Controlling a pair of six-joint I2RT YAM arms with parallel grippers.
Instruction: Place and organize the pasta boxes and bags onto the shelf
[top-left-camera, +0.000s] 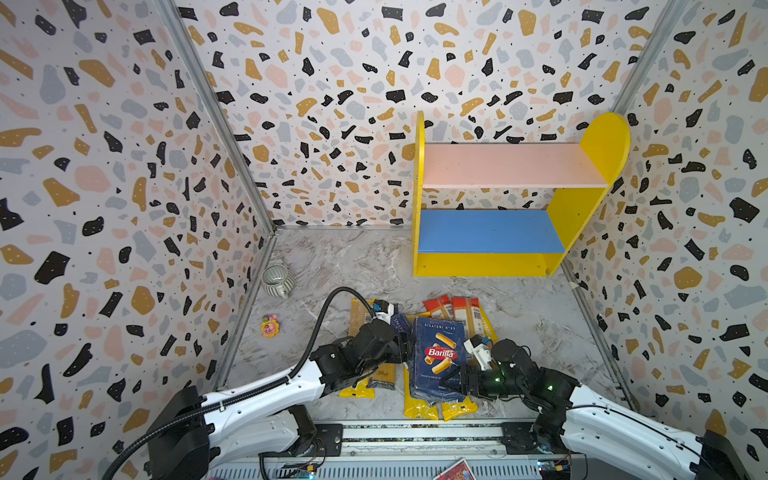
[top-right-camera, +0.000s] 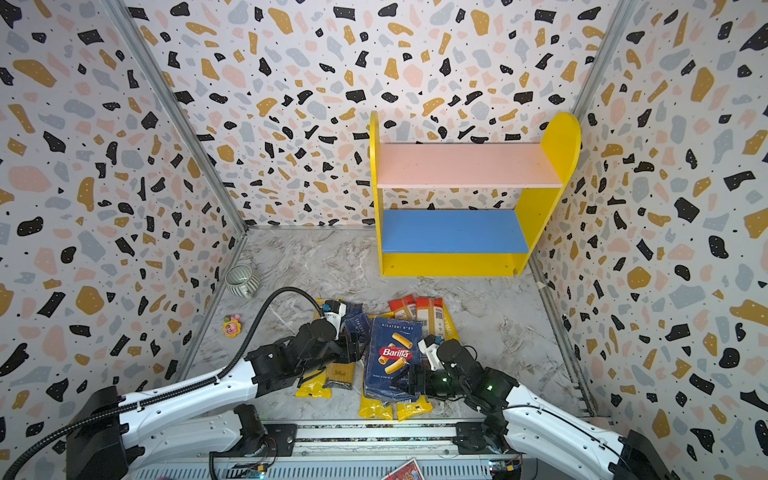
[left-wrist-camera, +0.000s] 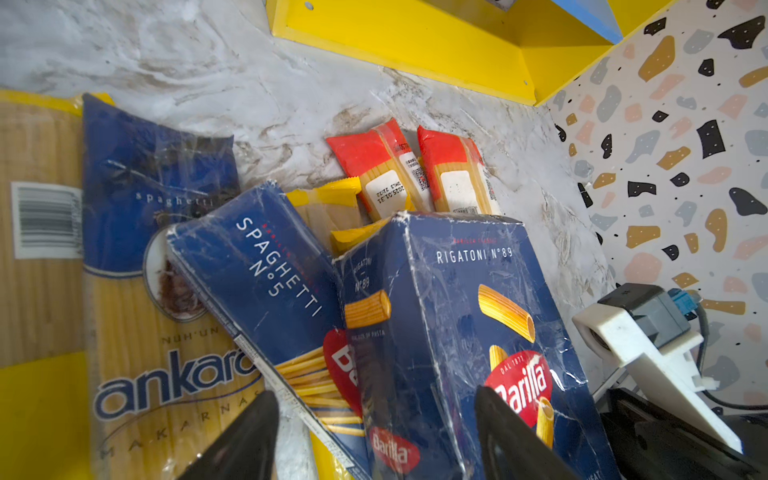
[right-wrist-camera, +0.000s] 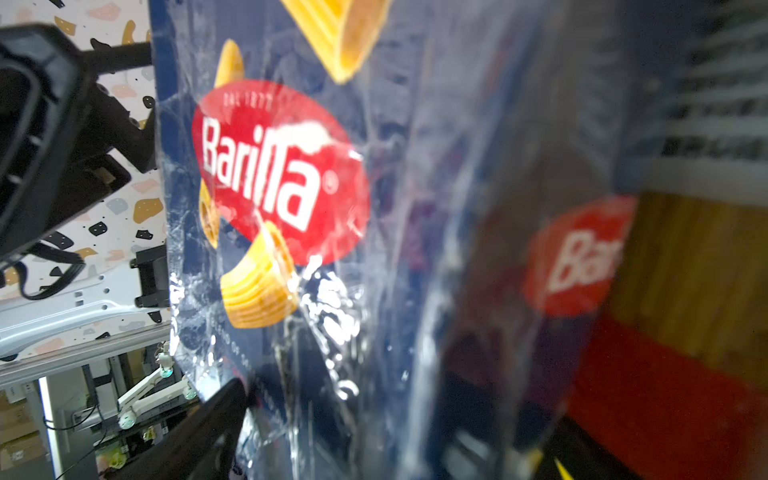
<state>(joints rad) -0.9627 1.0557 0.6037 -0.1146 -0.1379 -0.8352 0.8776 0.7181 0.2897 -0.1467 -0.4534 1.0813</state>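
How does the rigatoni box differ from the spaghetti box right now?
The rigatoni box is wide; the spaghetti box is long and narrow. The rigatoni box pictures ridged tubes, the spaghetti box thin strands. The rigatoni box tops the pile, its edge hiding part of the spaghetti box beside it. Both are dark blue Barilla boxes, neither yet on the shelf.

Shelf (top-left-camera: 478, 264) rear right; rigatoni box (top-left-camera: 436, 357) before it, atop bags (top-left-camera: 419, 410) (spaghetti box (left-wrist-camera: 266, 282) just left); mug (top-left-camera: 277, 281) far left.
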